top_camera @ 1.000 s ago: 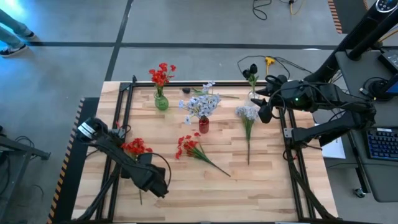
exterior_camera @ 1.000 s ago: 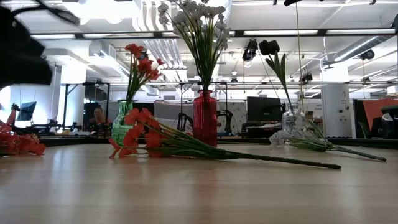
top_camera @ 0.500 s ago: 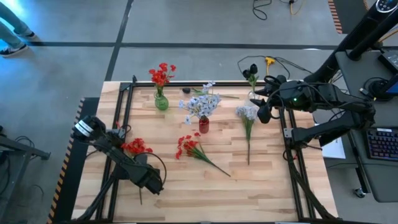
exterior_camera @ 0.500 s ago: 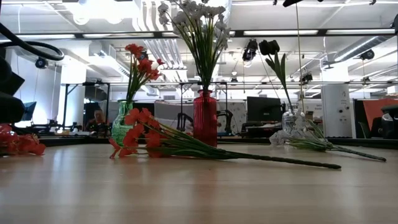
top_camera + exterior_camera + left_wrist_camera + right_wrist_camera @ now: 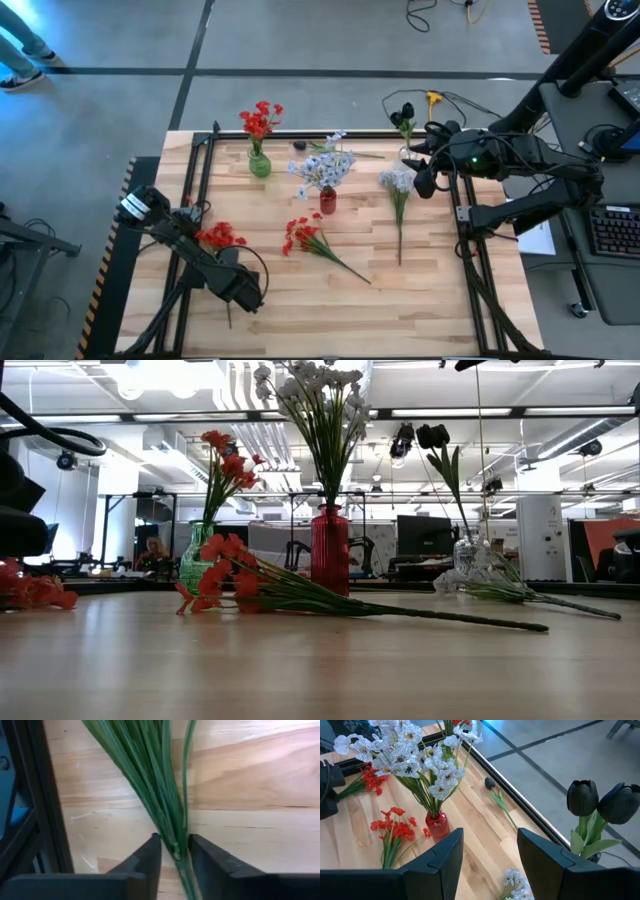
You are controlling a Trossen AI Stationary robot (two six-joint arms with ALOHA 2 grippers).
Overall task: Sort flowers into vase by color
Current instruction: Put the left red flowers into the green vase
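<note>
Left gripper [image 5: 174,851]: low over the surface [image 5: 420,300] near its left edge, fingers straddling the green stalks of the red flower bunch [image 5: 218,237]. The fingers [image 5: 148,857] stand narrowly apart with the stalks between them and close against both; whether the grip has seated cannot be told. The bunch's long axis runs away from the gripper toward the green vase [image 5: 259,163]: blooms toward the vase, stalk ends toward the near edge.

The green vase already holds red blooms and stands near the far left corner, well apart from this bunch. The dark frame rail [image 5: 47,805] runs just beside the stalks on the edge side, so in my judgement any lift should go up and inward.

A second red flower bunch [image 5: 305,238] lies right of the green vase's line, its stalk angled toward the near right. The red vase [image 5: 327,200] with pale blue-white flowers stands right of the green vase.

A pale blue-white flower stem [image 5: 398,196] lies farther right, lengthwise.

Right gripper [image 5: 485,855]: hovering beyond it, beside the black tulips [image 5: 600,802], fingers apart, empty, waiting.
</note>
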